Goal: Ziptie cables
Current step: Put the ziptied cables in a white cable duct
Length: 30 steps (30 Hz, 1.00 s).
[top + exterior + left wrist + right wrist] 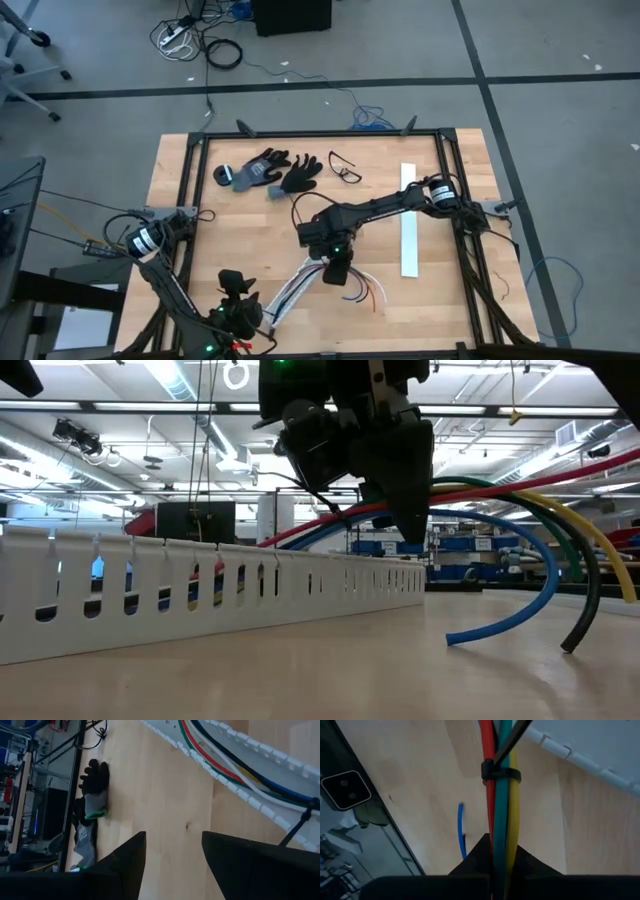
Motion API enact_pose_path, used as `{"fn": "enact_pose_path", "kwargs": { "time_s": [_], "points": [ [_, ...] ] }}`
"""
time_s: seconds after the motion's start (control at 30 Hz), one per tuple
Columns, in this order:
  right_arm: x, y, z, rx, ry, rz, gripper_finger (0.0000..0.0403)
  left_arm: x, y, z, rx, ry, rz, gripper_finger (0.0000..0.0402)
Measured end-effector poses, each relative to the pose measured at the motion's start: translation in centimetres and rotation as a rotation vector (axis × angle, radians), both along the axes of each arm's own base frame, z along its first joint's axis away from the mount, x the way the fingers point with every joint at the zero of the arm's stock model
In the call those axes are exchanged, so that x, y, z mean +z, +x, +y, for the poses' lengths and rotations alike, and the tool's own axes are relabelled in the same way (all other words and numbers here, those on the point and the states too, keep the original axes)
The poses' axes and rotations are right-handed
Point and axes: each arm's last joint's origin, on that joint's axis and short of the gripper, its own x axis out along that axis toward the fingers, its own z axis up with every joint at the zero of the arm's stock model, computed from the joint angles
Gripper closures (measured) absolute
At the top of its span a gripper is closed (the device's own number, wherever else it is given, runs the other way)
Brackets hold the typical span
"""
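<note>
The cables, a bundle of red, green and yellow wires with blue and black ones beside them, run from a white slotted strip out across the table. A black zip tie rings the bundle. My right gripper is shut on the bundle at mid-table, just short of the tie. The loose ends arch away and down to the tabletop. My left gripper stands open near the table's near edge, beside the strip's near end, with nothing between its fingers. My right gripper pinches the cable bundle between its two fingers, a short way from the black zip tie. The fingers slant down from above and lie across the wires. The held stretch is lifted clear. The blue end and the black end touch the table.
A pair of black and grey gloves and safety glasses lie at the far side. A second white strip lies along the right side. Black frame rails border the table. Bare wood shows left of centre.
</note>
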Motion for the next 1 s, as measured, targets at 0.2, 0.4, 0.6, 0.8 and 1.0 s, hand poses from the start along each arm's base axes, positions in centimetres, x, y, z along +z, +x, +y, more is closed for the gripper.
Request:
{"fn": "enact_pose_path", "kwargs": {
  "time_s": [0.2,0.4,0.6,0.8,1.0],
  "points": [
    [-0.2,0.1,-0.4,-0.010,0.026,-0.008,0.0394,0.0,0.3,-0.2,-0.022,0.007,-0.069,0.0213],
    [-0.2,0.4,-0.5,-0.003,0.012,-0.040,0.0376,0.1,0.9,-0.7,-0.057,0.000,-0.205,0.0213],
    [0.3,0.7,-0.6,0.028,-0.049,-0.090,0.0315,0.0,2.2,-1.6,-0.081,-0.052,-0.410,0.0213],
    [2.2,1.2,-0.7,0.066,-0.159,-0.159,0.0234,-1.2,2.9,-1.6,-0.092,-0.082,-0.377,0.0213],
    [5.0,1.2,-0.9,0.125,-0.417,-0.206,0.0192,-2.5,2.8,-1.6,-0.083,-0.130,-0.377,0.0213]
  ]
}}
